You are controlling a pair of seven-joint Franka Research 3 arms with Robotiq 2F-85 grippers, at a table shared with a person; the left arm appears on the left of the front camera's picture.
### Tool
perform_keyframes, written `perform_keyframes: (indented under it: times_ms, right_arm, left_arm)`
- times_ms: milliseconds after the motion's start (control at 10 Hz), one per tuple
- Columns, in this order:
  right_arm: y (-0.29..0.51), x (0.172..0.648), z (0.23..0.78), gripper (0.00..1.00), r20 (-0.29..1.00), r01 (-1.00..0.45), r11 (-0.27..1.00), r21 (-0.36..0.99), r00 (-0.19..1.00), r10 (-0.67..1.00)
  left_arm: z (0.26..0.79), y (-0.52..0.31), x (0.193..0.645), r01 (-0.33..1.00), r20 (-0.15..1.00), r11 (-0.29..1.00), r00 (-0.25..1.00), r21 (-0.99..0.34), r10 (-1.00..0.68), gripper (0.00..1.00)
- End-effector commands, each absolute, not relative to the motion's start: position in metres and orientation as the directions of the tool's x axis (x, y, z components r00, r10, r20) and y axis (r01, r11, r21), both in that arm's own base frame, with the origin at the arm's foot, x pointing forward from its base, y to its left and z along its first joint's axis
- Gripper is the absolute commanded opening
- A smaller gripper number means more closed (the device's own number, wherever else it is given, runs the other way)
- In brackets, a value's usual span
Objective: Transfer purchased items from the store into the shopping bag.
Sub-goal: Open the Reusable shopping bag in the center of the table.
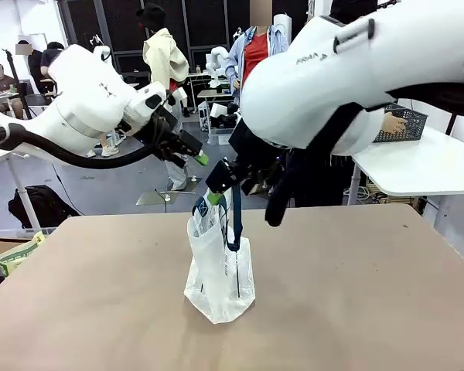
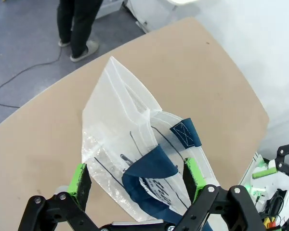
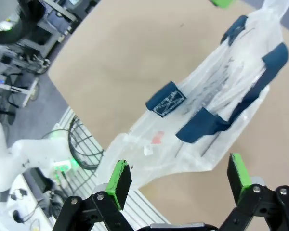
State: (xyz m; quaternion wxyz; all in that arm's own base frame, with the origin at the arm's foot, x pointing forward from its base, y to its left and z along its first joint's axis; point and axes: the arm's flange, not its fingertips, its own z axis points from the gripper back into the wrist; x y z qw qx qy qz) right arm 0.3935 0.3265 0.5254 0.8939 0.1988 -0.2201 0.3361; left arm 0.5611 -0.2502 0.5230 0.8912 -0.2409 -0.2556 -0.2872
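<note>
The shopping bag [image 1: 220, 278] is standing up around the middle of the table [image 1: 371, 309], a bit toward the near edge, with its blue handles [image 1: 236, 220] poking up. Both arms hang right over its mouth. The left gripper [image 2: 136, 179] is spread wide with nothing in it, and the right gripper [image 3: 179, 175] is the same deal. Looks like the get-the-bag-open step to me, and I can't make out anything packed yet. Next move probably needs one gripper pinching a handle or the rim to hold the mouth open.

shopping bag [image 3: 216, 82]: one end cut off; logo [image 2: 154, 185]: lettering unreadable
</note>
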Motion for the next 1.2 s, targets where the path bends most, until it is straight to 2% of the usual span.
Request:
perform_keyframes:
  times_ms: [0,100,200,300,400,1100]
  right_arm:
    - [0.328,0.405,0.526,1.00,0.496,-0.646,0.726,0.235,0.722,0.483]
    - [0.326,0.393,0.525,1.00,0.527,-0.688,0.695,0.208,0.677,0.513]
    - [0.326,0.393,0.525,1.00,0.527,-0.688,0.695,0.208,0.677,0.513]
    - [0.328,0.400,0.526,1.00,0.518,-0.671,0.708,0.219,0.695,0.498]
    - [0.337,0.403,0.523,1.00,0.494,-0.646,0.738,0.198,0.716,0.494]
    - [0.357,0.416,0.505,1.00,0.429,-0.556,0.816,0.159,0.783,0.451]
  left_arm:
    - [0.526,-0.248,0.561,0.605,0.578,0.748,0.724,-0.271,-0.376,1.00]
    - [0.523,-0.250,0.561,0.635,0.594,0.719,0.704,-0.283,-0.389,1.00]
    - [0.519,-0.253,0.562,0.629,0.584,0.723,0.712,-0.286,-0.389,1.00]
    - [0.517,-0.269,0.560,0.688,0.602,0.660,0.674,-0.302,-0.427,1.00]
    - [0.512,-0.281,0.566,0.699,0.577,0.649,0.676,-0.302,-0.459,1.00]
    - [0.499,-0.285,0.578,0.642,0.507,0.700,0.736,-0.312,-0.449,1.00]
